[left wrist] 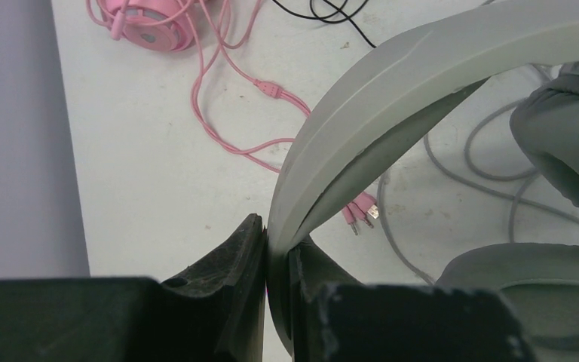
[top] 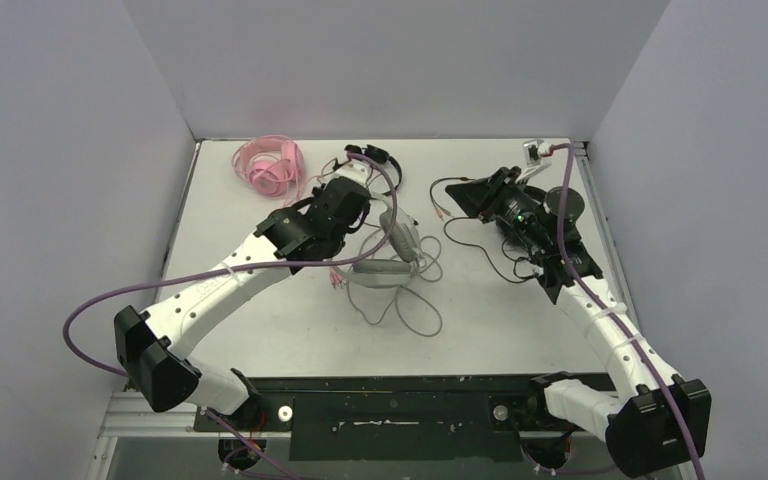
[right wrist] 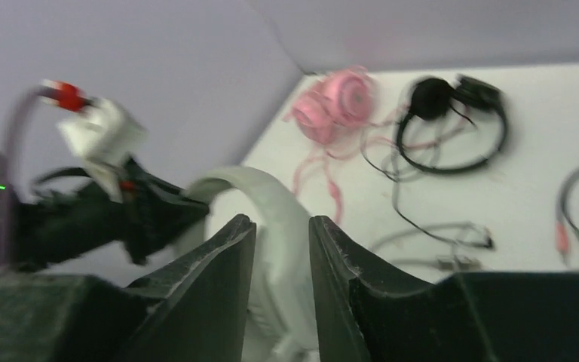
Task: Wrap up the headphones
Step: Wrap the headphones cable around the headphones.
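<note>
L pincer (left wrist: pixel 268 245) on grey-wht headset (left wrist: pixel 422 68)

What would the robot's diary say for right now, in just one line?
left gripper: shut on white-grey headset band | right gripper: open, empty | pink headset: cable loose
</note>
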Robot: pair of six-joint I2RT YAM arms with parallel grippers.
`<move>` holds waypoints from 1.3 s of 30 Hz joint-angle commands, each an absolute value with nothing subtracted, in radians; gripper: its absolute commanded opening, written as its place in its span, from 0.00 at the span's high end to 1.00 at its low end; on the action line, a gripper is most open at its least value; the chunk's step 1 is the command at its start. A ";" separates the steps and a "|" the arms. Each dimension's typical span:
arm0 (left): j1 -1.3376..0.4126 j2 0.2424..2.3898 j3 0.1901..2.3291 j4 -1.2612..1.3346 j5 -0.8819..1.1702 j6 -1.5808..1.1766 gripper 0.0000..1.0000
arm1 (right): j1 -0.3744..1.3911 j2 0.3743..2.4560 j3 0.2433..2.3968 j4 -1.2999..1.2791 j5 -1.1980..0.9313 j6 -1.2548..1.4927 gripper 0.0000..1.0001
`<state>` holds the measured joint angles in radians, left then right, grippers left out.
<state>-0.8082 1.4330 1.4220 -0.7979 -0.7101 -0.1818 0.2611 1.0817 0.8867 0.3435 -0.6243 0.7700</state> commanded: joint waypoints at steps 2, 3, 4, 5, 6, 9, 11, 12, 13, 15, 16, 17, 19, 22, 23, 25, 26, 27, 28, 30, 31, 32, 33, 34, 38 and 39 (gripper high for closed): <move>-0.765 1.334 1.561 -0.840 -0.518 -0.324 1.00 | 0.247 1.041 0.761 0.107 -0.562 0.489 0.58; -0.740 1.330 1.584 -0.856 -0.478 -0.352 1.00 | 0.247 1.027 0.729 0.119 -0.570 0.478 0.54; -0.717 1.327 1.609 -0.872 -0.439 -0.375 1.00 | 0.247 1.014 0.694 0.136 -0.575 0.467 0.52; -0.691 1.327 1.636 -0.889 -0.389 -0.394 1.00 | 0.246 0.996 0.658 0.154 -0.570 0.457 0.50; -0.664 1.324 1.662 -0.901 -0.354 -0.408 1.00 | 0.247 0.973 0.623 0.172 -0.557 0.445 0.48; -0.621 1.323 1.758 -0.932 -0.311 -0.456 1.00 | 0.248 0.901 0.525 0.245 -0.540 0.425 0.38; -0.613 1.324 1.814 -0.941 -0.295 -0.482 1.00 | 0.256 0.865 0.470 0.322 -0.596 0.408 0.28; -0.611 1.321 1.838 -0.941 -0.290 -0.500 1.00 | 0.268 0.852 0.445 0.369 -0.635 0.399 0.22; -0.609 1.316 1.856 -0.933 -0.285 -0.514 1.00 | 0.285 0.838 0.426 0.402 -0.654 0.391 0.19; -0.605 1.300 1.880 -0.909 -0.287 -0.545 1.00 | 0.337 0.797 0.395 0.454 -0.659 0.362 0.11; -0.603 1.289 1.887 -0.896 -0.298 -0.561 1.00 | 0.368 0.766 0.380 0.479 -0.642 0.340 0.10; -0.602 1.279 1.893 -0.884 -0.308 -0.574 1.00 | 0.402 0.735 0.363 0.498 -0.613 0.311 0.10; -0.598 1.271 1.914 -0.881 -0.338 -0.599 1.00 | 0.441 0.702 0.341 0.537 -0.585 0.270 0.09; -0.597 1.270 1.950 -0.887 -0.345 -0.620 1.00 | 0.450 0.728 0.341 0.583 -0.600 0.247 0.08; -0.597 1.270 1.956 -0.888 -0.338 -0.626 1.00 | 0.450 0.749 0.339 0.612 -0.611 0.251 0.05; -0.597 1.269 1.967 -0.888 -0.308 -0.642 1.00 | 0.460 0.796 0.339 0.696 -0.631 0.248 0.00; -0.597 1.267 1.970 -0.887 -0.293 -0.650 1.00 | 0.469 0.818 0.343 0.716 -0.610 0.247 0.00; -0.597 1.265 1.973 -0.886 -0.273 -0.658 1.00 | 0.480 0.837 0.351 0.727 -0.580 0.235 0.02; -0.597 1.263 1.976 -0.885 -0.266 -0.666 1.00 | 0.496 0.857 0.362 0.727 -0.545 0.215 0.02; -0.597 1.260 1.988 -0.885 -0.252 -0.678 1.00 | 0.528 0.900 0.385 0.728 -0.472 0.169 0.02; -0.597 1.259 1.995 -0.888 -0.247 -0.680 1.00 | 0.540 0.923 0.392 0.741 -0.456 0.144 0.02; -0.597 1.261 2.001 -0.891 -0.241 -0.685 1.00 | 0.552 0.947 0.402 0.754 -0.438 0.124 0.02; -0.597 1.262 2.011 -0.896 -0.237 -0.686 1.00 | 0.560 0.968 0.413 0.763 -0.402 0.114 0.02; -0.597 1.265 2.019 -0.898 -0.232 -0.690 1.00 | 0.565 0.990 0.421 0.774 -0.369 0.107 0.04; -0.594 1.270 2.045 -0.906 -0.225 -0.697 1.00 | 0.566 1.042 0.397 0.912 -0.285 0.127 0.06; -0.595 1.270 2.052 -0.908 -0.223 -0.696 1.00 | 0.566 1.059 0.395 0.940 -0.264 0.138 0.07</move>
